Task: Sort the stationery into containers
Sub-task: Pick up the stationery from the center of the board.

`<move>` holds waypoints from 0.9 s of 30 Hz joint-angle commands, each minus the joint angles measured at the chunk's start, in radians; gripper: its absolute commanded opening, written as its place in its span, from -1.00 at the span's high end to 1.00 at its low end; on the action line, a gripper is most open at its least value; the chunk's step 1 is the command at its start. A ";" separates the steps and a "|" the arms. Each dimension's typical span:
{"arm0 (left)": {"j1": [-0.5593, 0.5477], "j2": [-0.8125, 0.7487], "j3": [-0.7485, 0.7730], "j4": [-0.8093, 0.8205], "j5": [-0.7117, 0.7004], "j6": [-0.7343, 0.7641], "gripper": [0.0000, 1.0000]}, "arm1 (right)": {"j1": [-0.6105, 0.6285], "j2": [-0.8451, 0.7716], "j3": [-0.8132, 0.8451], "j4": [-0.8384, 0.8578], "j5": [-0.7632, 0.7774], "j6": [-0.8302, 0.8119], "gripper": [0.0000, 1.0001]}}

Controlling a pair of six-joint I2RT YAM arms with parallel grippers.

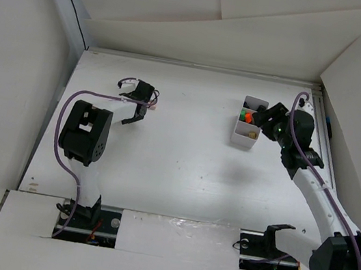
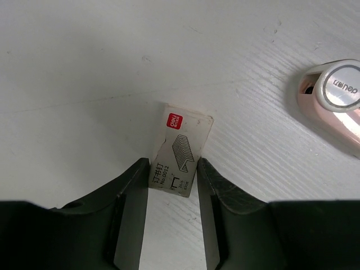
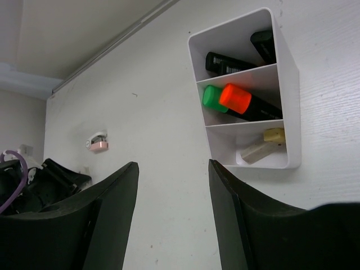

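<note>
A small white staples box (image 2: pixel 181 147) with a red logo lies on the table, its near end between my left gripper's (image 2: pixel 172 169) fingers, which are open around it. In the top view my left gripper (image 1: pixel 142 104) is at the far left of the table. The white container (image 1: pixel 248 122) has three compartments: black markers (image 3: pixel 233 63) in one, markers with green and orange caps (image 3: pixel 234 97) in the middle, beige eraser blocks (image 3: pixel 260 149) in the last. My right gripper (image 3: pixel 171 163) is open and empty, just beside the container's near end; it also shows in the top view (image 1: pixel 260 117).
A pink stapler (image 2: pixel 337 101) lies just right of the staples box, and shows small in the right wrist view (image 3: pixel 98 144) and the top view (image 1: pixel 152 107). White walls enclose the table; a rail (image 1: pixel 323 142) runs along its right edge.
</note>
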 commanded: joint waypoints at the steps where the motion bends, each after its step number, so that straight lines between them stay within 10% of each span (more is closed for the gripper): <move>1: 0.002 -0.014 -0.013 0.008 0.029 -0.001 0.44 | -0.008 -0.020 -0.005 0.048 -0.016 0.000 -0.17; 12: -0.047 -0.208 -0.214 0.201 0.150 -0.032 0.79 | -0.008 0.033 0.004 0.080 -0.160 -0.021 -0.20; 27: -0.142 -0.543 -0.601 0.746 0.615 0.112 0.74 | 0.185 0.210 0.087 0.120 -0.306 -0.052 -0.20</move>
